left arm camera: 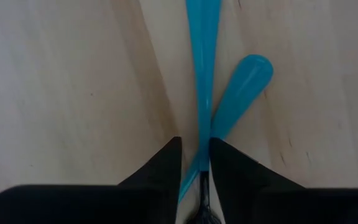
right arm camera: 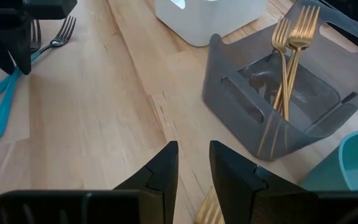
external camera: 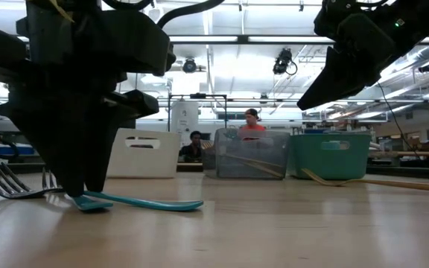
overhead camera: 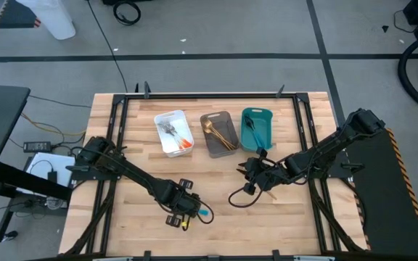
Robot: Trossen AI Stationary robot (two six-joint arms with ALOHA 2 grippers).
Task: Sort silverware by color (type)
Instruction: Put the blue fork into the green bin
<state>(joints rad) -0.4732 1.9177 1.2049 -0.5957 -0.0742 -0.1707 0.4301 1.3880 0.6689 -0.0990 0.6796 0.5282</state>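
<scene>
Now, left tool point(left arm camera: 195, 165): pinching a teal-handled fork point(left arm camera: 202, 74) against the table point(left arm camera: 73, 93).
Right tool point(right arm camera: 193, 163): hovering empty, fingers slightly parted, near the grey bin point(right arm camera: 278, 106).
Room: two people point(external camera: 252, 119) sitting beyond the bins.

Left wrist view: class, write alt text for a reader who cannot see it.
The left end effector closes its two dark fingers around a blue-handled utensil lying on the wooden table. A second blue handle lies angled beside it, touching.
</scene>
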